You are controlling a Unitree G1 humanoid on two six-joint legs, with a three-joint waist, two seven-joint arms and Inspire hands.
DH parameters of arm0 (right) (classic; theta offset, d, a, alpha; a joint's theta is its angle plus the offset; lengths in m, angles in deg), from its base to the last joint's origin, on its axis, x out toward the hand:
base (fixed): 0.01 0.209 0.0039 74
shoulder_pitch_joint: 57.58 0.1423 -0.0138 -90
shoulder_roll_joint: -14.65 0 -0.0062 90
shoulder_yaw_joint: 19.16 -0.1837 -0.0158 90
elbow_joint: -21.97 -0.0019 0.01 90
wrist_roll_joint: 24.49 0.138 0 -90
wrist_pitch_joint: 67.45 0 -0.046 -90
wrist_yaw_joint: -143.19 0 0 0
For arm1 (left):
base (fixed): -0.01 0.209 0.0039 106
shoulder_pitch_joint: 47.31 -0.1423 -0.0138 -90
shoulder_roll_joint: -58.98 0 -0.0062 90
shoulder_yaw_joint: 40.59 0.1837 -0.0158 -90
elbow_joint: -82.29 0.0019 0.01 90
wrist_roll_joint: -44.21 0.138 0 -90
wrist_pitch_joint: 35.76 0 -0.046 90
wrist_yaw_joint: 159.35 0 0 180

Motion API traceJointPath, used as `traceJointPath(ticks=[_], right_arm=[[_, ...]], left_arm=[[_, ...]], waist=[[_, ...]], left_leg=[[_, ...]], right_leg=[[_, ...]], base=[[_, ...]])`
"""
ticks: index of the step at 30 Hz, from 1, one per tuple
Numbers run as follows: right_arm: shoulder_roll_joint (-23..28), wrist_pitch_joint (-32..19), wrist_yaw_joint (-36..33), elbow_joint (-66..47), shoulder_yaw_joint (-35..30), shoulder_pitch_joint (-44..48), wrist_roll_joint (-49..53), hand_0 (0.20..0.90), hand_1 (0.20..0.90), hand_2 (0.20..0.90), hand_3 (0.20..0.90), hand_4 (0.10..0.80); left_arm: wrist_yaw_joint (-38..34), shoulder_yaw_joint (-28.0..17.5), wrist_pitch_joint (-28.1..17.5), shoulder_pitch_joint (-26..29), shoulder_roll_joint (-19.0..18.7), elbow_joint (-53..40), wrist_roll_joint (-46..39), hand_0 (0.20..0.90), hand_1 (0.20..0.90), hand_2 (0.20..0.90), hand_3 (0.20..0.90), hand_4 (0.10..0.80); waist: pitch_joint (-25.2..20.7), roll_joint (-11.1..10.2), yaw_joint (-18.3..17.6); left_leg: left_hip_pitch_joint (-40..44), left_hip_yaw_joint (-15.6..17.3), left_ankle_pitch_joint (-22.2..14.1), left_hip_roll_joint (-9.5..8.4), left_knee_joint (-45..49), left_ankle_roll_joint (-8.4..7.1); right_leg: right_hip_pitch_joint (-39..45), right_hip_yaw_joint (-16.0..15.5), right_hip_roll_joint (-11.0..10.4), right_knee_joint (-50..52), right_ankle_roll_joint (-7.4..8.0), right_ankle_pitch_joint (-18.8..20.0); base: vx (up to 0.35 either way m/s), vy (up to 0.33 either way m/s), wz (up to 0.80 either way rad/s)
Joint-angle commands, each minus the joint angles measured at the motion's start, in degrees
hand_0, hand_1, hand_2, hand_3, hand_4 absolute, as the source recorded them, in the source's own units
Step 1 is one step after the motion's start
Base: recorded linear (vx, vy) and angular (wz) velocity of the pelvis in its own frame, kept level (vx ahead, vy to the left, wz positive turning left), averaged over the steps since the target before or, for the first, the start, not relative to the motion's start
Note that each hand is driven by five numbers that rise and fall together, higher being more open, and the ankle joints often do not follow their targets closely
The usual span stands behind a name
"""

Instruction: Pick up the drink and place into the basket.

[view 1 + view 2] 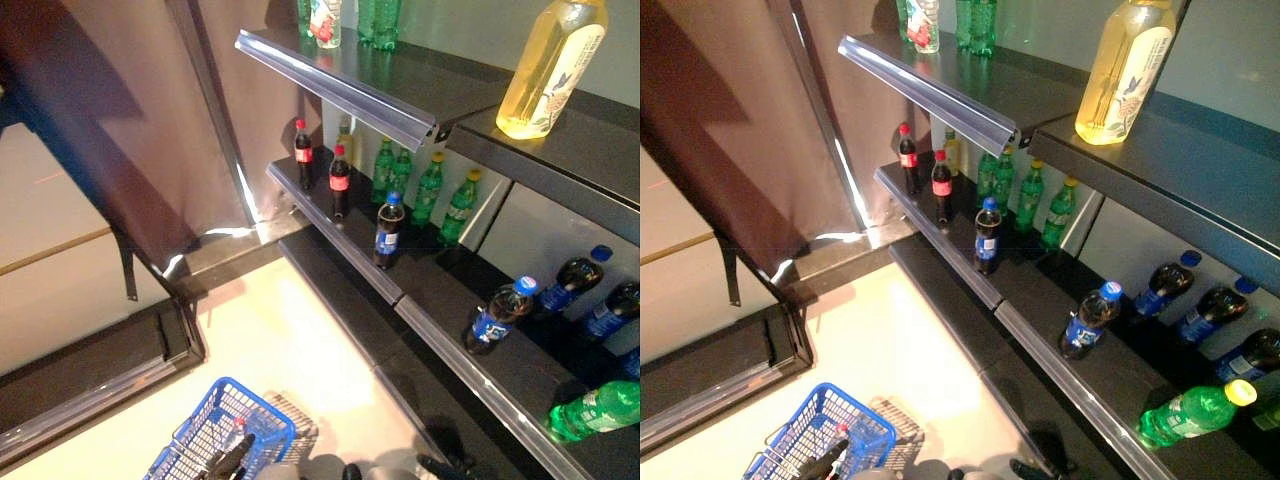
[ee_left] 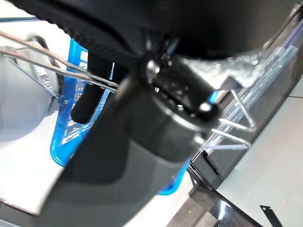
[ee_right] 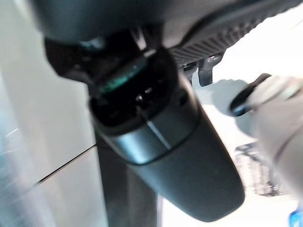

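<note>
Low at my left hangs a blue wire basket (image 1: 262, 405), and a red bottle cap (image 1: 843, 428) shows inside it. My left hand (image 2: 142, 156) is at the basket's metal handle (image 2: 57, 59), with its fingers (image 2: 87, 101) curled by the wires. Only the dark fingers of my right hand (image 1: 440, 465) show at the bottom edge, below the shelves; they look relaxed and hold nothing. Two red-capped cola bottles (image 1: 339, 180) and a blue-capped cola bottle (image 1: 388, 230) stand on the middle shelf's front edge.
Green soda bottles (image 1: 428, 188) stand in a row behind the colas. Blue-capped bottles (image 1: 498, 313) and a green bottle (image 1: 595, 410) stand on the shelf to the right. A yellow drink (image 1: 550, 65) stands on the top shelf (image 1: 340, 85). Pale floor lies between basket and shelving.
</note>
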Motion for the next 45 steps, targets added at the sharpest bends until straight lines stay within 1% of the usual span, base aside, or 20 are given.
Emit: traceJointPath(ticks=[1,3,5,8,9,10,11,12,13,14,17,20,23,26,28,29,32,33,40,45], right_arm=[[1.96,-1.48,2.00,-0.37,-0.11,-0.39,-1.05,0.900,0.900,0.900,0.900,0.800],[1.60,-1.90,3.08,1.34,-1.06,0.27,-0.95,0.900,0.900,0.900,0.900,0.800],[0.90,-3.11,2.73,3.01,-1.33,0.51,-1.74,0.900,0.900,0.900,0.900,0.800],[-0.08,-2.34,1.37,1.85,-2.87,-0.40,-1.60,0.900,0.900,0.900,0.900,0.800],[-0.24,-2.40,1.54,1.65,-2.88,-0.59,-1.95,0.900,0.900,0.900,0.900,0.800],[-0.89,-2.00,1.19,-0.17,-1.85,-0.94,-5.37,0.900,0.900,0.900,0.900,0.800],[-0.92,-1.97,0.93,-0.61,-1.57,-0.93,-5.89,0.900,0.900,0.900,0.900,0.800],[-1.01,-1.62,0.29,-2.24,-0.65,-0.32,-5.57,0.900,0.900,0.900,0.900,0.800],[-1.11,-1.63,0.14,-2.60,-0.33,-0.02,-4.63,0.900,0.900,0.900,0.900,0.800],[-1.70,-2.24,-0.04,-3.41,0.28,0.41,-2.79,0.900,0.900,0.900,0.900,0.800],[-2.26,-3.09,0.40,-3.49,1.19,1.16,-1.02,0.900,0.900,0.900,0.900,0.800],[-2.44,-3.52,0.29,-2.86,2.12,2.25,1.12,0.900,0.900,0.900,0.900,0.800],[-2.12,-2.89,1.41,-4.69,3.79,2.63,-1.48,0.900,0.900,0.900,0.900,0.800],[-0.61,0.60,-0.04,-9.69,7.02,2.19,-4.47,0.900,0.900,0.900,0.900,0.800],[0.63,1.69,0.08,-10.40,8.57,2.80,-4.77,0.900,0.900,0.900,0.900,0.800],[1.32,3.10,0.07,-10.34,9.56,3.89,-4.92,0.900,0.900,0.900,0.900,0.800],[1.09,2.86,0.92,-8.63,9.27,3.94,-6.14,0.900,0.900,0.900,0.900,0.800],[0.49,3.12,0.84,-7.80,9.05,3.57,-7.07,0.900,0.900,0.900,0.900,0.800],[0.66,2.09,4.33,-11.08,14.26,2.05,-18.61,0.900,0.900,0.900,0.900,0.800],[5.25,4.09,8.34,-30.41,22.85,2.69,-23.62,0.900,0.900,0.900,0.900,0.800]], left_arm=[[6.05,-1.94,-6.18,4.50,3.70,-8.41,-6.88,0.300,0.300,0.300,0.200,0.100],[6.64,-4.15,-7.05,4.91,4.81,-6.25,-7.11,0.300,0.300,0.300,0.200,0.100],[6.04,-5.16,-5.67,6.49,4.44,-5.02,-5.32,0.300,0.300,0.300,0.200,0.100],[4.57,-4.68,-4.14,8.41,2.59,-4.48,-2.64,0.300,0.300,0.300,0.200,0.100],[4.70,-4.63,-4.48,8.55,2.26,-4.42,-2.70,0.300,0.300,0.300,0.200,0.100],[4.13,-5.27,-4.92,8.49,0.69,-5.76,-3.03,0.300,0.300,0.300,0.200,0.100],[4.19,-5.48,-4.71,8.35,0.39,-6.14,-3.29,0.300,0.300,0.300,0.200,0.100],[4.44,-6.38,-3.96,7.63,-0.79,-8.10,-3.39,0.300,0.300,0.300,0.200,0.100],[4.56,-6.65,-3.91,7.45,-1.14,-8.66,-2.65,0.300,0.300,0.300,0.200,0.100],[5.30,-6.21,-4.66,6.98,-2.40,-9.29,-0.91,0.300,0.300,0.300,0.200,0.100],[6.47,-5.89,-5.99,7.07,-3.48,-8.88,-0.45,0.300,0.300,0.300,0.200,0.100],[6.40,-5.95,-7.01,7.50,-2.75,-8.44,-0.70,0.300,0.300,0.300,0.200,0.100],[5.55,-5.46,-7.46,7.97,-1.38,-8.37,-1.25,0.300,0.300,0.300,0.200,0.100],[6.22,-4.94,-6.58,6.79,-0.19,-9.41,-4.69,0.300,0.300,0.300,0.200,0.100],[7.09,-4.96,-6.24,5.66,0.42,-9.57,-5.90,0.300,0.300,0.300,0.200,0.100],[6.74,-5.03,-5.93,4.67,1.39,-9.66,-6.17,0.300,0.300,0.300,0.200,0.100],[5.26,-4.36,-4.37,5.03,2.37,-8.23,-4.70,0.300,0.300,0.300,0.200,0.100],[3.56,-3.91,-3.79,6.24,2.33,-6.90,-1.86,0.300,0.300,0.300,0.200,0.100],[3.43,-3.66,-2.52,7.81,-0.08,-5.73,0.34,0.300,0.300,0.300,0.200,0.100],[3.07,-3.16,-1.03,6.59,-1.60,-6.33,0.16,0.300,0.300,0.300,0.200,0.100]], waist=[[0.18,-1.46,1.48],[0.40,-1.26,1.61],[0.79,-0.58,1.24],[1.68,-0.77,0.54],[1.82,-0.82,0.58],[2.50,-0.64,1.45],[2.61,-0.56,1.68],[2.68,0.14,2.96],[2.72,0.35,3.37],[2.46,0.38,3.92],[1.79,-0.14,4.78],[1.06,-0.54,5.85],[0.55,-0.68,5.75],[1.19,-0.95,6.42],[1.81,-1.50,7.77],[1.84,-1.66,8.33],[0.77,-1.04,7.05],[0.30,-0.81,6.17],[-0.32,-0.38,5.27],[-0.44,-1.29,6.34]], left_leg=[[1.10,-10.43,12.05,4.60,-6.65,-0.87],[0.86,-11.02,10.73,5.23,-3.73,-1.04],[2.05,-9.06,8.73,5.00,-2.31,-1.70],[0.50,-4.56,4.84,2.18,5.12,-1.10],[0.70,-3.80,4.30,1.89,5.58,-0.92],[2.82,0.24,2.26,1.03,6.69,-0.02],[3.15,0.86,2.03,0.99,6.83,0.09],[3.99,4.09,1.65,1.52,6.41,0.62],[4.30,5.14,1.46,1.64,6.14,0.91],[4.43,6.47,0.89,0.59,5.53,2.11],[4.08,6.52,0.64,-1.67,4.86,3.70],[4.19,5.82,0.90,-3.17,3.95,3.64],[3.14,5.31,1.72,-3.81,3.97,2.80],[-0.40,0.83,4.00,-3.86,7.58,0.51],[-1.15,-6.00,4.13,-4.43,9.89,0.13],[1.13,-7.91,3.25,-3.27,7.50,0.31],[5.08,-4.28,5.73,0.78,-0.10,-0.51],[6.25,-2.90,6.63,1.24,-1.99,-0.72],[10.01,-2.19,4.49,0.26,-2.11,-0.45],[11.40,-1.67,4.18,0.25,-3.31,-0.40]], right_leg=[[5.06,7.98,-7.06,-3.59,9.56,1.33],[6.09,9.82,-9.78,-2.49,11.43,0.14],[5.46,8.75,-13.40,-1.60,13.76,0.04],[4.65,6.70,-18.46,-2.07,16.34,3.47],[4.30,5.90,-19.33,-2.53,16.52,4.47],[1.80,0.29,-21.38,-2.09,16.13,7.20],[1.36,-0.71,-21.51,-1.70,16.01,7.36],[0.95,-6.23,-21.27,1.36,15.71,5.50],[0.98,-7.72,-20.89,2.71,15.58,4.24],[0.27,-9.17,-19.08,6.36,15.38,2.93],[-0.01,-9.61,-16.47,9.44,14.68,2.19],[2.74,-10.80,-15.06,4.25,13.36,0.98],[4.13,-9.61,-13.15,-0.19,12.45,0.70],[5.39,-7.88,-12.11,-2.87,11.58,1.67],[5.76,-5.40,-12.05,-4.01,11.46,2.37],[5.58,-4.40,-12.11,-4.25,11.49,2.48],[5.85,-6.49,-12.38,-3.76,11.59,1.85],[6.15,-6.91,-12.72,-3.04,12.03,1.67],[6.78,-7.26,-15.82,-2.57,14.09,2.53],[7.91,-8.51,-16.73,-4.68,15.06,3.79]], base=[[0.250,0.416,-0.75],[0.241,0.584,-1.06],[0.196,0.631,-0.88],[0.086,0.477,-0.80],[0.056,0.499,-0.58],[0.044,0.380,-0.59],[-0.008,0.444,-0.59],[-0.070,0.221,-0.73],[-0.135,0.261,-0.76],[-0.131,0.160,-0.68],[-0.132,0.047,-0.32],[-0.118,-0.090,-0.19],[-0.141,-0.132,-0.26],[-0.159,-0.089,-0.08],[-0.146,-0.020,-0.15],[-0.122,0.058,-0.44],[-0.080,0.195,-0.56],[-0.018,0.255,0.26],[-0.007,0.163,0.09],[-0.017,-0.016,-0.03]])
